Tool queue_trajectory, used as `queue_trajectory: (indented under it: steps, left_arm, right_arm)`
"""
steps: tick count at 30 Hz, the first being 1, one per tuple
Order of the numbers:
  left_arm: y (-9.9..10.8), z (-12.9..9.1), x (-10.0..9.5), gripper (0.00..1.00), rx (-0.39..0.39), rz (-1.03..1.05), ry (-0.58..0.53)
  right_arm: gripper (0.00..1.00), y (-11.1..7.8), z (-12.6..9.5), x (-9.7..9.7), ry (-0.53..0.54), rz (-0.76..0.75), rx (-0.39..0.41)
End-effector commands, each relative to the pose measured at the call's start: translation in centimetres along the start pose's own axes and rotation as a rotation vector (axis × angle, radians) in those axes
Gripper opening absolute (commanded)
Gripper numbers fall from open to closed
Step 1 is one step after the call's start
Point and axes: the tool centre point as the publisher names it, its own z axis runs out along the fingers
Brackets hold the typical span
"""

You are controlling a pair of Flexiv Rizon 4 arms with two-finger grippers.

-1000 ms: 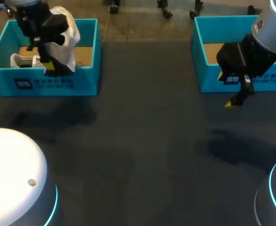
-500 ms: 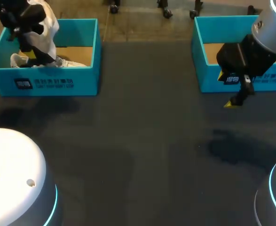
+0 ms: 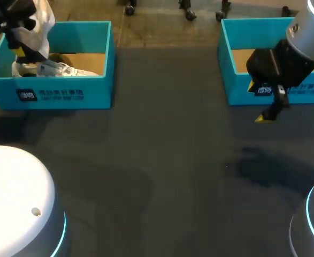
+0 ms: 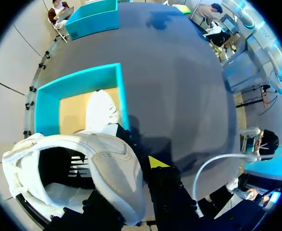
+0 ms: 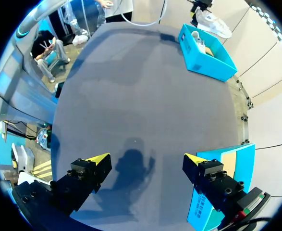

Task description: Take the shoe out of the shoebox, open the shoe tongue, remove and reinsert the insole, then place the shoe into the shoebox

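The first step looks to be in hand: taking the shoe out. The left claw holds a white shoe by the heel collar, up over the far left corner of the left shoebox. One yellow tip shows against the outside of the collar, and the other is hidden, I judge inside the shoe. A second white shoe lies in that box. The right claw hangs wide open and holding nothing over the dark bench, just in front of the right shoebox. Next, I reckon, the shoe needs setting down on the open bench between the arms, where the right claw can reach the tongue.
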Motion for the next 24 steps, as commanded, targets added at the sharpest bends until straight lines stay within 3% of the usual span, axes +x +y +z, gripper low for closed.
queue_trajectory:
  steps: [1,14,24]
  left_arm:
    - [1.9,-0.7,-1.7,0.0,0.017,-0.016,0.014]
    - [5.8,-0.2,-6.2,0.0,-0.012,-0.085,0.053]
    - [7.7,-0.2,-8.8,0.0,-0.029,0.046,0.017]
  right_arm:
    - [1.0,0.0,0.1,0.0,0.0,0.001,0.001]
    - [1.0,0.0,0.1,0.0,0.0,0.001,0.001]
    - [1.0,0.0,0.1,0.0,0.0,0.001,0.001]
